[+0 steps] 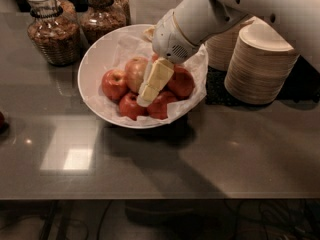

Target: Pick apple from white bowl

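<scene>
Several apples fill the bowl point(95, 66) on the table point(240, 149). The apple point(134, 71), palest and largest, sits at the bowl's middle, a little toward its back. The tool point(145, 98) slants down over the bowl's middle, its tip low among the red apples point(114, 83). The apple lies just beside the tool, on the side nearer the jars point(52, 31) behind the bowl, perhaps touching it. Whether the tool is wide or narrow I cannot tell. The grasp likely needs a small shift downward.

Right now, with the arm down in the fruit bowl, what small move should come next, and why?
Probably a slight downward nudge onto the yellowish-green apple. The gripper sits low inside the white bowl, beside that apple, above the red apples, so it seems not yet far enough down around it.
</scene>
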Robot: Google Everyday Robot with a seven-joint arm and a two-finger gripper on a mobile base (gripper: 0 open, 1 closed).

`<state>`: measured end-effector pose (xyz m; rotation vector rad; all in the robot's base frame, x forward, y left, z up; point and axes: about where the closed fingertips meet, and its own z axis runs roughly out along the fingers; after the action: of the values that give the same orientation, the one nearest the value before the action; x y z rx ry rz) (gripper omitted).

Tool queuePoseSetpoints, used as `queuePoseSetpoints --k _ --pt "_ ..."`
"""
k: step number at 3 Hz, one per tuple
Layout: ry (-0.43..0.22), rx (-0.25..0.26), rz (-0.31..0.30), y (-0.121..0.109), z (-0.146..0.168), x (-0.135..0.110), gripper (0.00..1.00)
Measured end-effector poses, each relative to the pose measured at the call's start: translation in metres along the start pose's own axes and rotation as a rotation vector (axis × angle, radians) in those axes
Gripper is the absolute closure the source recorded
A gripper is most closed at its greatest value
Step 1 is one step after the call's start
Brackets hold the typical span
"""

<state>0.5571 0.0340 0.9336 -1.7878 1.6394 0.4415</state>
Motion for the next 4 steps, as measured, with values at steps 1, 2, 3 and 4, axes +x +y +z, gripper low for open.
queuePoseSetpoints --k 1,2,3,4 --pt "0.029 -0.009 -0.005 0.002 0.011 0.006 0.00" --pt "0.051 -0.005 -0.003 0.005 0.016 0.014 0.00" --pt "0.068 -0.002 0.007 0.013 0.017 0.023 0.00" --pt "0.069 -0.002 0.008 0.013 0.017 0.023 0.17"
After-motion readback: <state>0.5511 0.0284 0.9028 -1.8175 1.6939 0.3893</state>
